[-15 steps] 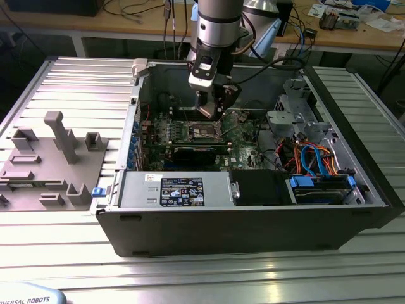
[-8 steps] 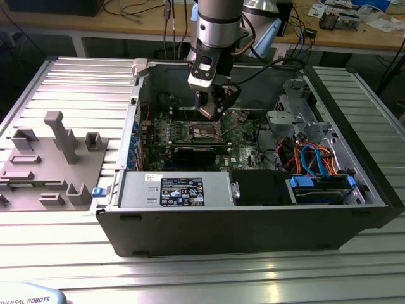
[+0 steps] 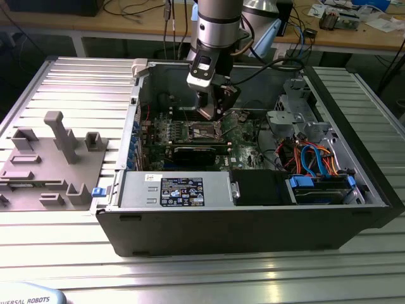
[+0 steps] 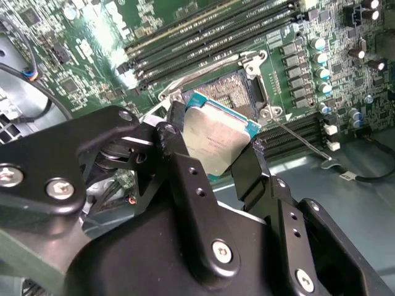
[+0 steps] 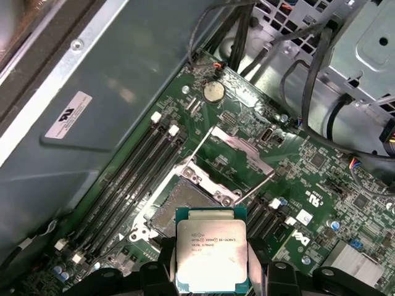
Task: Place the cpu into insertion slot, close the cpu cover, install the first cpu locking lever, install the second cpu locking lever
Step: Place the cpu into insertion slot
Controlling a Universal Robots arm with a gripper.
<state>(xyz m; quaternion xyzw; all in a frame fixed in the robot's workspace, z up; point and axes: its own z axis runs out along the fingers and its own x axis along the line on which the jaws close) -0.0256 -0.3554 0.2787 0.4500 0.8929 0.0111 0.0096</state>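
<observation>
One main risk noted: skewed landing on the socket contacts, or slip from a narrow edge hold. Probable cause: chip seemingly tilted against the board in the second wrist view. Gripper (image 4: 215,154) clamped on two opposite edges of the cpu (image 5: 212,256), held just above the insertion slot (image 5: 174,206), not seated. Cpu cover (image 5: 242,148) raised open. Chip appearance: flat square, dull silver-grey top, fine print, blue-green border around the lid.
</observation>
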